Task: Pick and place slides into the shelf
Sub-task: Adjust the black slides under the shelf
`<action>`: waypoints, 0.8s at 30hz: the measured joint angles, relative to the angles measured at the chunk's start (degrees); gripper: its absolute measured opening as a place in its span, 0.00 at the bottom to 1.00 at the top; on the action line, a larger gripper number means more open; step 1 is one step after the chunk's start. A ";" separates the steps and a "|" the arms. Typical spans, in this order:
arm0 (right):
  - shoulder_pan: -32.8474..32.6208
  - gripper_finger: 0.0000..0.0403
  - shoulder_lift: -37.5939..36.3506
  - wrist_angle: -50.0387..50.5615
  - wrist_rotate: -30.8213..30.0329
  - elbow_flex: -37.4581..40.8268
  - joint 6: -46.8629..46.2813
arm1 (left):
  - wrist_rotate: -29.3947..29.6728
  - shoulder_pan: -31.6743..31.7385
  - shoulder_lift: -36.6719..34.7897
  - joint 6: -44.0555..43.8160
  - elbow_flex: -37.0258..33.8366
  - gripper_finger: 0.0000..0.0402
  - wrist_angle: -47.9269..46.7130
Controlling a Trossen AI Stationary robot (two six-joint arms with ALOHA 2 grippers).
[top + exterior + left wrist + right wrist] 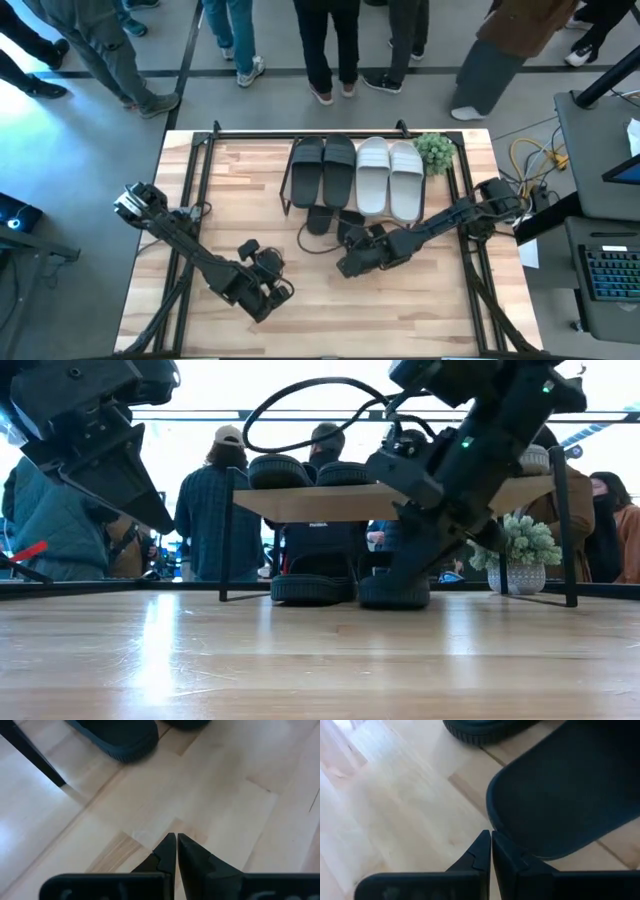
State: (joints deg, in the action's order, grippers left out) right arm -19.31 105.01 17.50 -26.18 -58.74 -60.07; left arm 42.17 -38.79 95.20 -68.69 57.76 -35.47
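The shelf [330, 502] stands at the table's far middle, with two black slides [322, 165] and two white slides [390, 175] lying flat on its top board. Two more black slides lie flat on the tabletop under it: one [312, 588] to the left, one [395, 590] beside it on the right. My right gripper [490, 834] is shut and low at that right-hand slide's near end [352, 235]. My left gripper [176, 836] is shut and hovers over bare wood [262, 255], short of the shelf's near-left leg [35, 760]. My right gripper has its shut fingertips [482, 845] against the rim of the black slide's rounded near end [495, 822]. It slants down from the table's right side. The slide lies flat on the table, pointing under the shelf.
A small potted plant [435, 150] stands by the shelf's right end. Several people stand beyond the far edge [215, 500]. Cables and equipment lie off the right side [535, 160]. Bare wood [320, 320] stretches along the table's near half.
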 joint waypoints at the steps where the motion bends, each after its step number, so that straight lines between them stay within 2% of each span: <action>1: 0.48 0.02 0.02 -0.33 0.03 0.06 0.81 | 0.10 0.05 0.00 0.00 0.00 0.01 0.03; 12: 2.84 0.02 -0.18 -1.52 -0.44 0.04 4.67 | 0.15 0.12 0.00 0.02 0.00 0.01 0.05; 24: -2.91 0.02 -2.84 2.47 -1.53 -4.33 6.59 | 0.26 2.14 0.44 0.95 0.00 0.01 0.62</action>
State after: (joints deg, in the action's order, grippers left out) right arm -22.22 102.18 19.98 -27.70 -63.07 -53.47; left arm 42.44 -36.64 95.64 -67.74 57.76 -34.85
